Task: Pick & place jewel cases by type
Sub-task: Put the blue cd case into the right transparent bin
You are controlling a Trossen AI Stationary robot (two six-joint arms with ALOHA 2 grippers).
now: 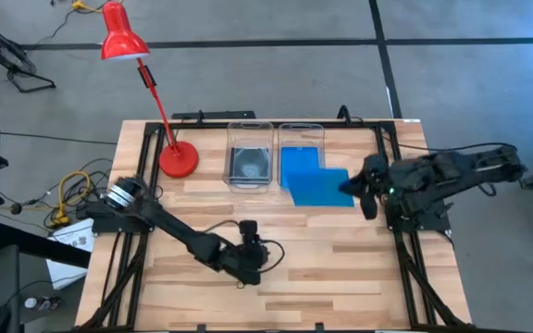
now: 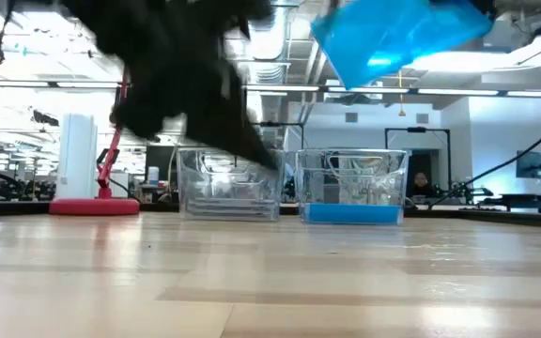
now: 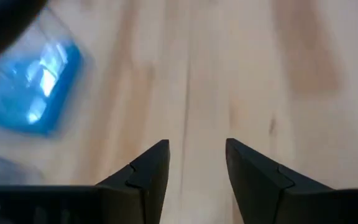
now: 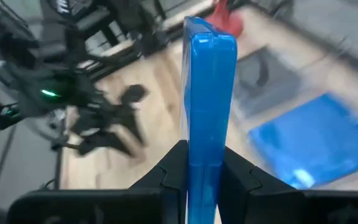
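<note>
Desk (image 1: 340, 277) surface lay free of loose cases. Two bins (image 1: 250, 153) held sorted ones (blue right, grey left). Right gripper (image 4: 197, 165) clamped the last blue case (image 4: 207, 93) beside its bin; left gripper (image 3: 197, 162) hung apart, empty.

No text, label, brand, number or sign can be read in any of the views.
</note>
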